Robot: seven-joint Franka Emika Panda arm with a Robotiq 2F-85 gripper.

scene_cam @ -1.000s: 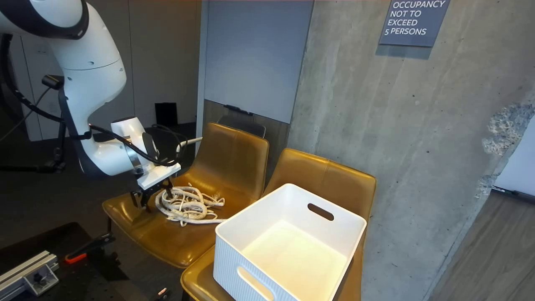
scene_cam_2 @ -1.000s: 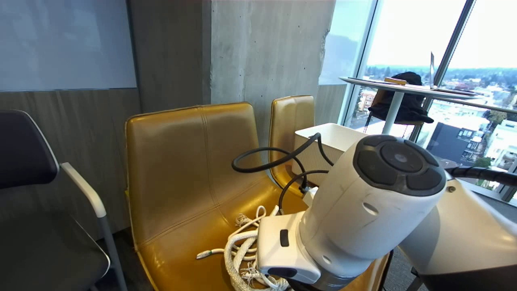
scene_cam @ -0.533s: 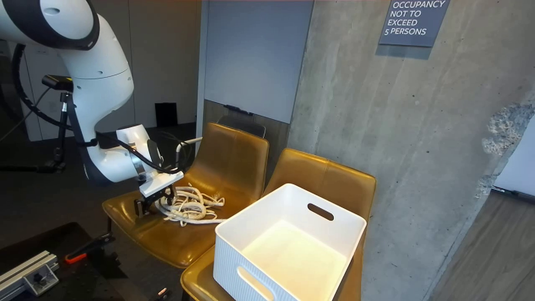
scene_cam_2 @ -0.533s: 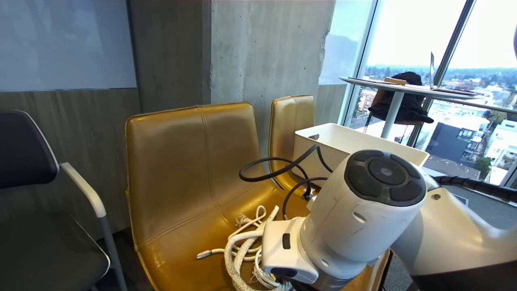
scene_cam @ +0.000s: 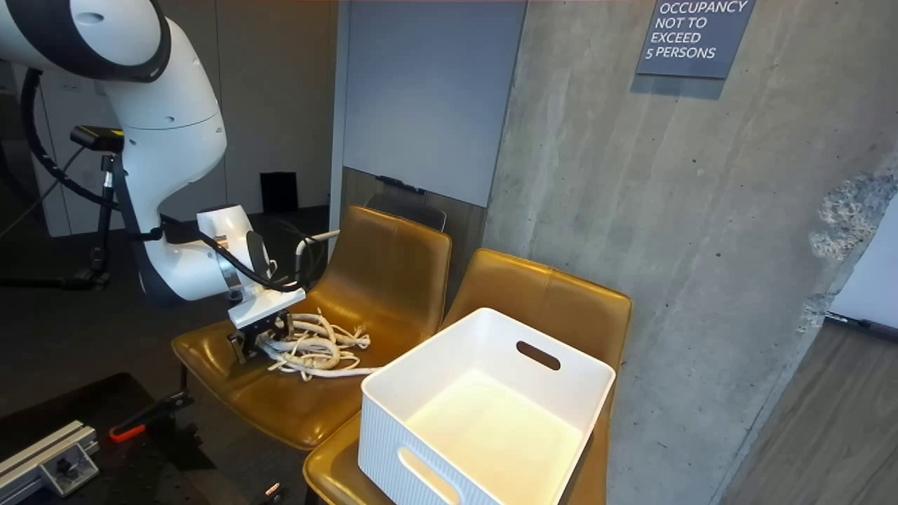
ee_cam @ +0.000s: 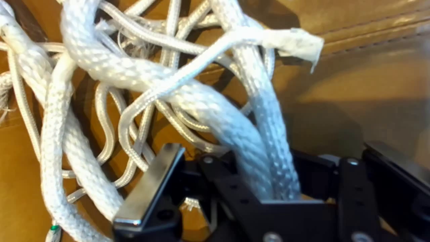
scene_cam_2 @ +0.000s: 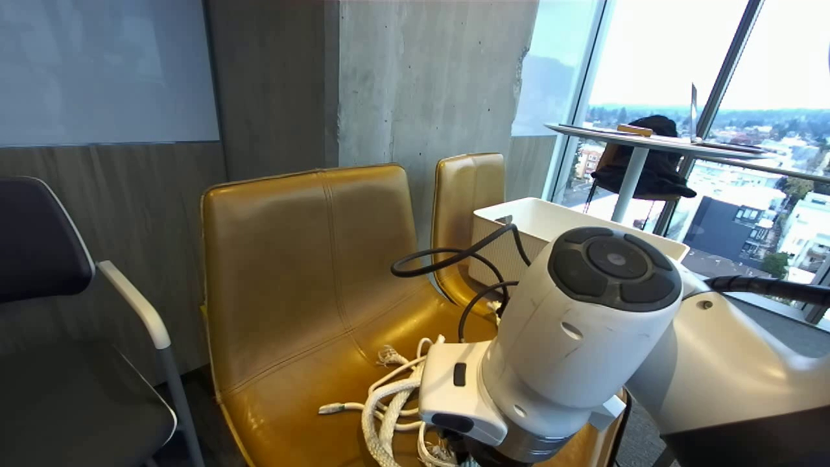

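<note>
A tangled white rope point(scene_cam: 326, 347) lies on the seat of a tan leather chair point(scene_cam: 238, 393). My gripper point(scene_cam: 261, 340) is down at the near side of the heap, tilted over the seat. In the wrist view, two thick strands of the rope point(ee_cam: 201, 104) run down between the jaws of the gripper point(ee_cam: 272, 171), which are closed in on them from both sides. The very tips are hidden behind the gripper body. A taped rope end lies across the top of the heap there. In an exterior view the arm covers the gripper, and loops of rope point(scene_cam_2: 389, 415) show beside it.
An open white box point(scene_cam: 382, 435) with handle holes stands on the neighbouring tan chair point(scene_cam: 547, 280). A clamp point(scene_cam: 151, 417) and a metal profile point(scene_cam: 49, 456) lie at lower left. A dark chair point(scene_cam_2: 58, 337) stands nearby; a concrete wall point(scene_cam_2: 428, 84) is behind.
The gripper has come down in an exterior view, then risen a little. Its jaws have closed on rope strands, and the near loops have been pulled in towards it.
</note>
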